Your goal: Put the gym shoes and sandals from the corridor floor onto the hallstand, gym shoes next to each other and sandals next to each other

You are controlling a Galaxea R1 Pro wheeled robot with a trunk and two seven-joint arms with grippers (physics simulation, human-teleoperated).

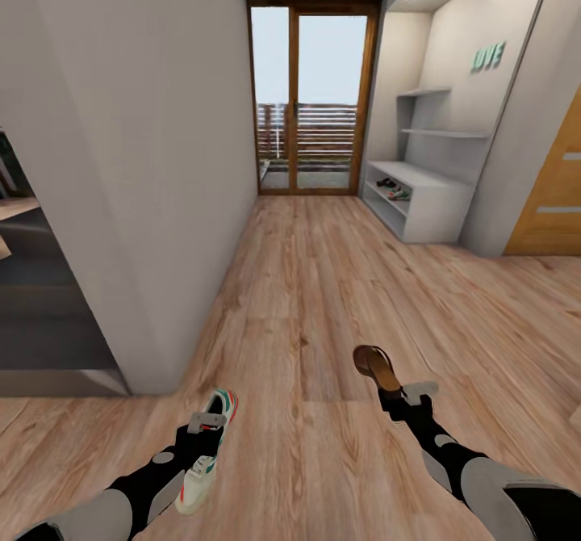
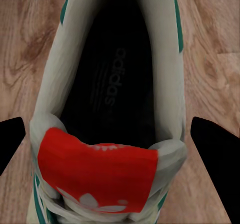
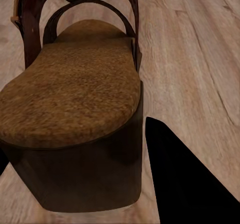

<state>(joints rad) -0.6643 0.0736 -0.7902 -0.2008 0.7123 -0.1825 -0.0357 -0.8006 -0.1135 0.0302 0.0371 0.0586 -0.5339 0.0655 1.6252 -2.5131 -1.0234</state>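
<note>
While both arms hung low over the corridor floor [image 1: 323, 299], each carried a shoe — the left claw [image 1: 207, 422] was clamped on a gym shoe [image 1: 206, 452], and the right claw [image 1: 410, 393] was clamped on a sandal [image 1: 376, 366]. From the left wrist the dark fingers [image 2: 216, 156] stood either side of the sneaker's heel collar, with its red tab nearest the camera; from the right wrist one finger [image 3: 185, 176] pressed the sandal's [image 3: 75, 114] heel end, the toe straps pointing away.

The relation that mattered was the hallstand [image 1: 428, 202]: it stood well ahead and off to the robot's right, against the right-hand wall near the glass door [image 1: 313, 97]. Its low shelf already held what looked like a dark shoe and a green-trimmed one, too small to tell apart surely. Both carried shoes pointed their long axes roughly down the corridor, the sandal's toe forward, the gym shoe's toe back. The right arm lay on the rack's side, so I judged the sandal would reach it first once the base had closed the gap.
</note>
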